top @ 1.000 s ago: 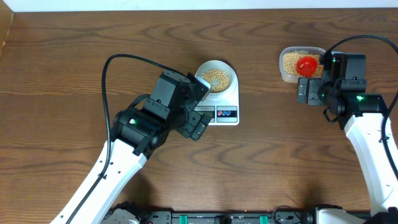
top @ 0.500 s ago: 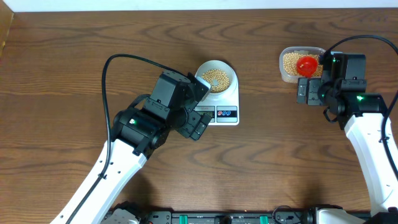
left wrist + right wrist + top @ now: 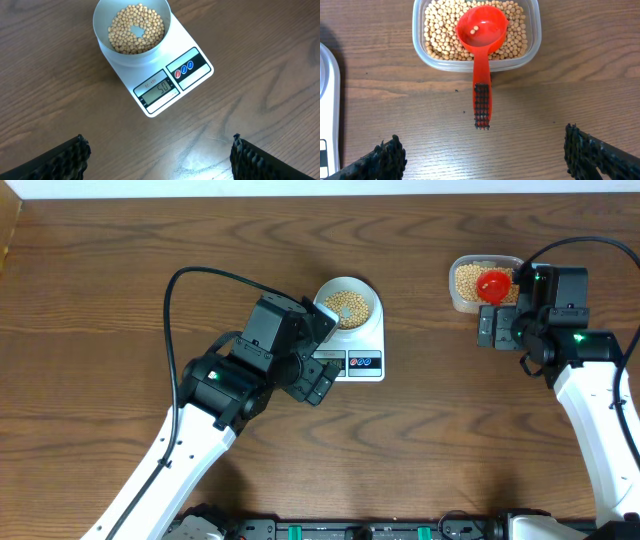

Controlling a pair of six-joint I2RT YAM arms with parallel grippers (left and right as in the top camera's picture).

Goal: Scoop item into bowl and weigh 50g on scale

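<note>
One bowl (image 3: 130, 57) of beans (image 3: 135, 30) sits on one scale (image 3: 205, 77) near the far edge; one scoop (image 3: 481, 27) holding two beans lies in one tub (image 3: 534, 30), far-right corner; left gripper (image 3: 160, 155), right gripper (image 3: 485, 155) both wide, empty

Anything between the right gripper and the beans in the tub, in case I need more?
Yes: the red scoop lies on the beans in the clear tub, its handle sticking out over the rim toward the open right gripper. Only bare table shows between the jaws and the handle's end.
</note>
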